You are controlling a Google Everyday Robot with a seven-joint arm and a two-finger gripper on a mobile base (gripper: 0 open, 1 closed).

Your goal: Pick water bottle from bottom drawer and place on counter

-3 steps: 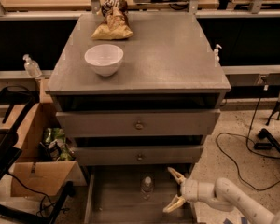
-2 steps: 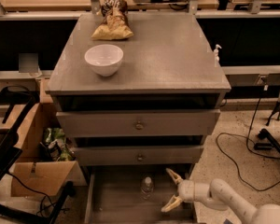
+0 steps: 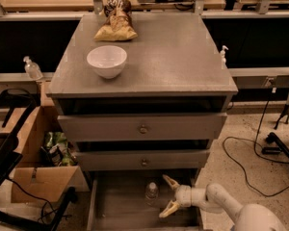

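The water bottle (image 3: 151, 194), small and clear with a white cap, stands upright in the open bottom drawer (image 3: 120, 211), a grey tray pulled out at the foot of the cabinet. My gripper (image 3: 166, 196) is low in the drawer, just right of the bottle, with its two cream fingers spread open and pointing left toward it. It is close to the bottle but not around it. The counter (image 3: 173, 57) is the grey cabinet top above.
A white bowl (image 3: 106, 60) and a chip bag (image 3: 115, 20) sit on the counter. Two closed drawer fronts with knobs (image 3: 143, 128) overhang the bottom drawer. A cardboard box (image 3: 41, 177) stands on the floor at left, cables at right.
My gripper has moved left across the drawer, closer to the bottle, with its fingers still spread. The bottle has not moved.
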